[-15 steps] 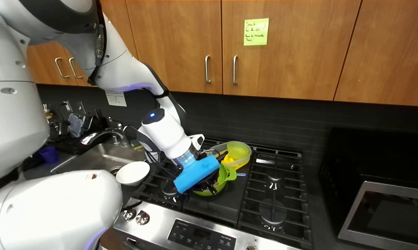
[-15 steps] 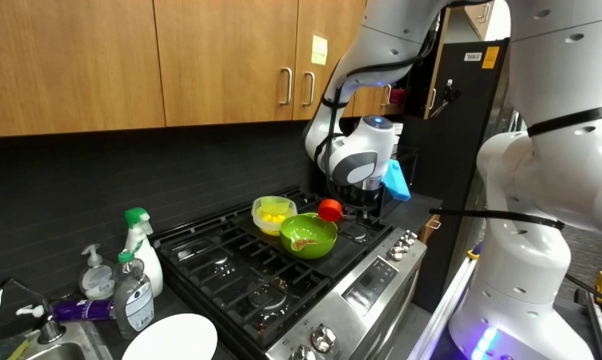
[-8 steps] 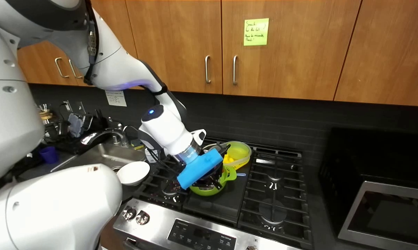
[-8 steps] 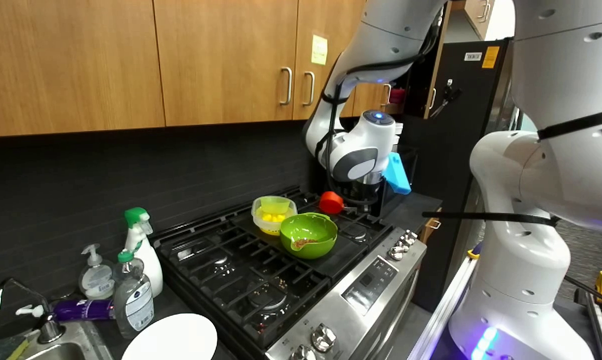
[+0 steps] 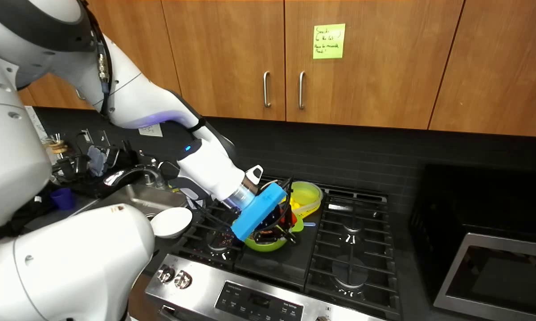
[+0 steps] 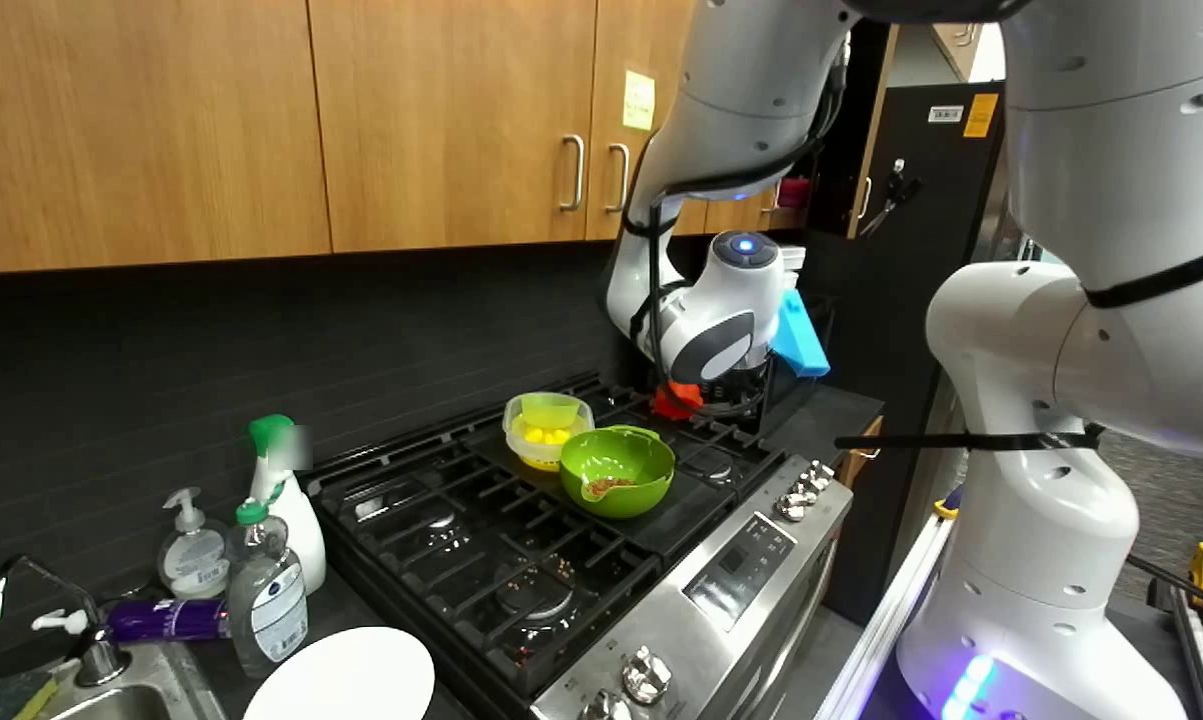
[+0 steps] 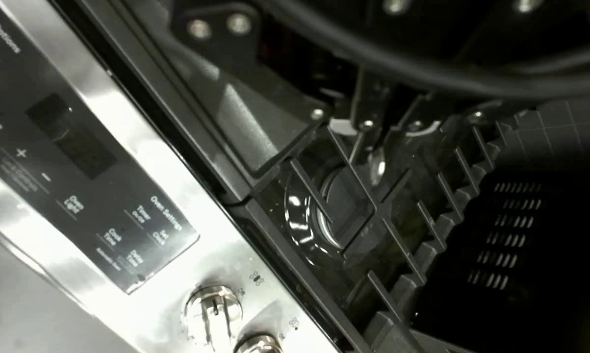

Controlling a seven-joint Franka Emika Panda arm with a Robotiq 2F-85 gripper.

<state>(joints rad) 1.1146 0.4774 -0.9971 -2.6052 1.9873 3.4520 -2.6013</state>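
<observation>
"Well, stock, largest first?"
"One stove. One green bowl, upon it. One red cup, clasped in my closed jaws above the stove, apart from the bowl. Brown grains, in the bowl."
"Progress?"
"Gripping, I judge: done. Release: not yet. Cup's contents: hidden from me."
</observation>
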